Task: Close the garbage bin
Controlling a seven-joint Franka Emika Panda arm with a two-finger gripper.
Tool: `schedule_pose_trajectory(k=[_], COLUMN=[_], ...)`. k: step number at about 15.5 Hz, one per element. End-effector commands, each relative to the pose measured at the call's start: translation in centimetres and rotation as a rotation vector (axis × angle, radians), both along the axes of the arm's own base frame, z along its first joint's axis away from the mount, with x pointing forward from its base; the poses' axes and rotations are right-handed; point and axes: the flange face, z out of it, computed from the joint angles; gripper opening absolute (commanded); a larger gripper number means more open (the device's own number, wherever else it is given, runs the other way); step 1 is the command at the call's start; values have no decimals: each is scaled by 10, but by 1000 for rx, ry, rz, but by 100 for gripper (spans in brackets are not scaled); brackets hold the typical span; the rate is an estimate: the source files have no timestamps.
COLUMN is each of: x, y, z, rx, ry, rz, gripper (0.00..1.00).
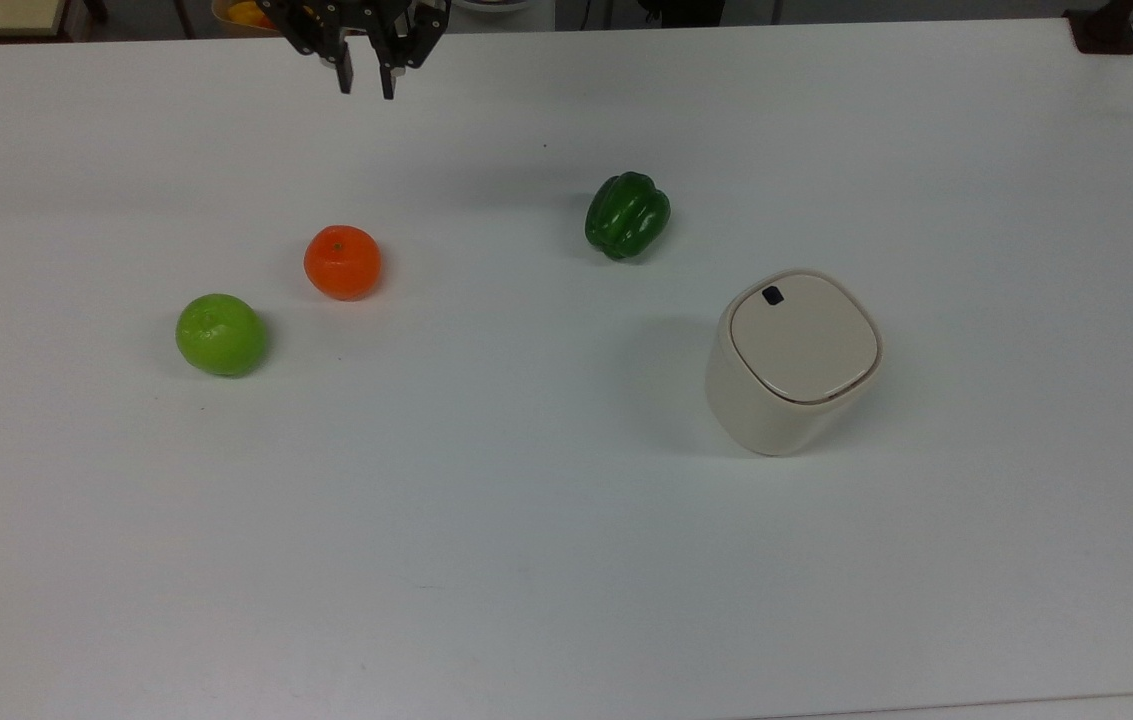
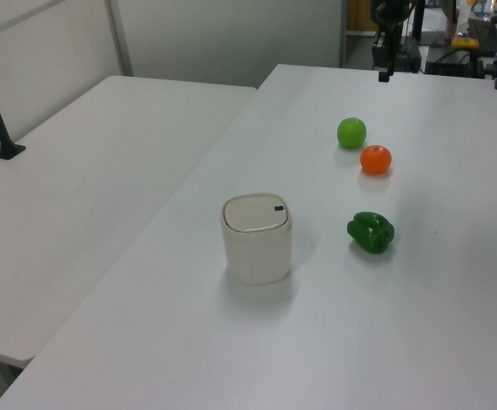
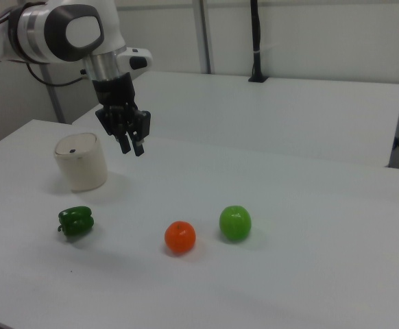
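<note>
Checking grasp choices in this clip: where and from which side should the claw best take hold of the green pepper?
Probably from straight above, fingers closing across the narrower width of the green pepper. It lies on its side on the table, apart from the garbage bin, so both flanks are free.

Robotics lab: white bench (image 1: 566, 560), second table (image 2: 86, 179) beside it, robot arm (image 3: 62, 31) mounted behind the bench.

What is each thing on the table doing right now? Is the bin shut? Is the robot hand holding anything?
garbage bin: upright, lid down flat, closed.
gripper: open, empty, up in the air away from the bin.
green pepper: lying on its side on the table.
orange: sitting on the table, untouched.
green apple: sitting on the table, untouched.
</note>
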Motion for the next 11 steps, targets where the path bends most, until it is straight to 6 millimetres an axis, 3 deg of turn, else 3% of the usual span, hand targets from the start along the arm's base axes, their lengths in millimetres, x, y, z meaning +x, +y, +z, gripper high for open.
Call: schedule_pose_trajectory(k=[1, 11], x=[-8, -8], y=[1, -3], z=[2, 7], rx=[-25, -23], ry=[3, -5], rz=[6, -6], gripper=[100, 100])
